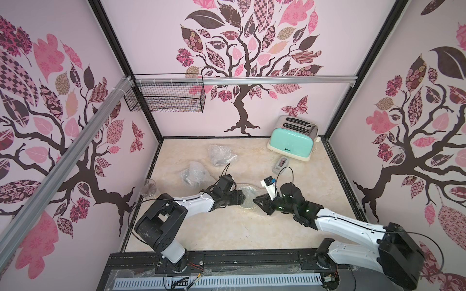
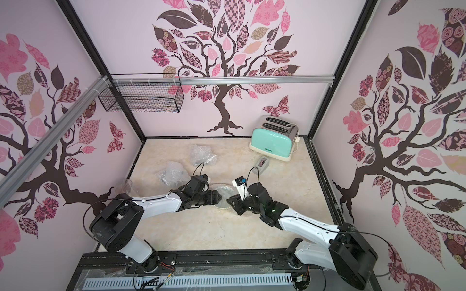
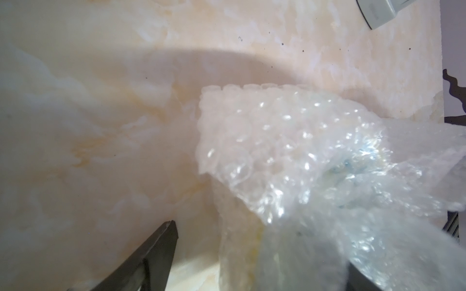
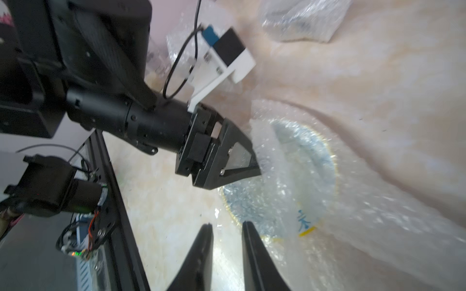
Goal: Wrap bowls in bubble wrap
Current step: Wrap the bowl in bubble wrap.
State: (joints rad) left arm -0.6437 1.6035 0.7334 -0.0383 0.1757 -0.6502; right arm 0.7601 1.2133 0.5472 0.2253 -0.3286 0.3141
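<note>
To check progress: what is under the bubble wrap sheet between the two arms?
Through the bubble wrap a round bowl shows, blue-patterned with a yellow rim. The folded sheet blurs its middle; whether anything else lies underneath cannot be seen.

Both top views hang high above the near edge, side by side, looking steeply down toward the back wall [image 1: 151, 45] over the whole tabletop [image 1: 227, 226]. The left wrist view sits very close above the bubble wrap [image 3: 290, 156], seemingly facing downward, though blur hides much. The right wrist view looks past its own fingers [image 4: 252, 257] at that same wrap and the left gripper [image 4: 254, 161].
</note>
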